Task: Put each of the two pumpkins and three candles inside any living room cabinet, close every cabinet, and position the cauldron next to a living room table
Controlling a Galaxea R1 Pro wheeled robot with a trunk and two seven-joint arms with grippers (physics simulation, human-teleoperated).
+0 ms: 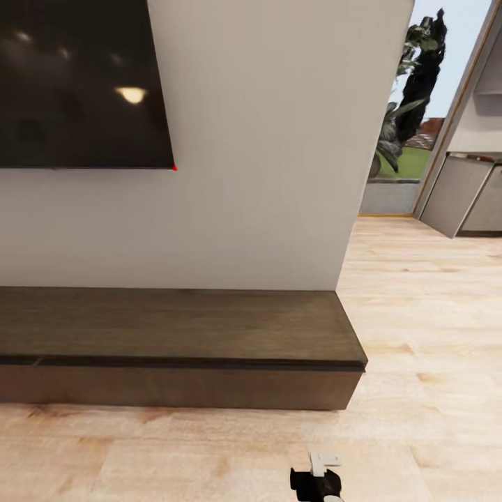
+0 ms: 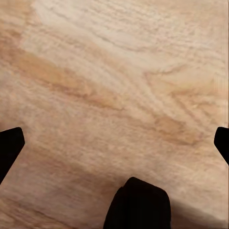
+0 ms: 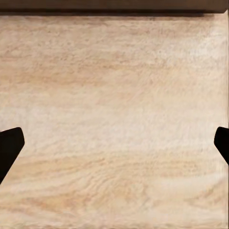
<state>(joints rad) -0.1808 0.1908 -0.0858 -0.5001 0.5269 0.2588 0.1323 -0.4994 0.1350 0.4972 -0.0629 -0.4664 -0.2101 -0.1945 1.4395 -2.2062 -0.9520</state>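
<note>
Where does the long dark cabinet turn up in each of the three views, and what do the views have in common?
Head view: the cabinet runs along the wall below the TV, drawer fronts flush.
Left wrist view: the cabinet is not in this picture, just floor.
Right wrist view: a dark strip of the cabinet at the top edge.
Shared landmark: the light wood floor.

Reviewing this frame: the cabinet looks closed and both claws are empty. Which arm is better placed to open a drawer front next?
Right, tentatively. The right claw faces floor with the cabinet base at its view's edge, fingers spread, empty. The left claw looks at bare floor.
</note>
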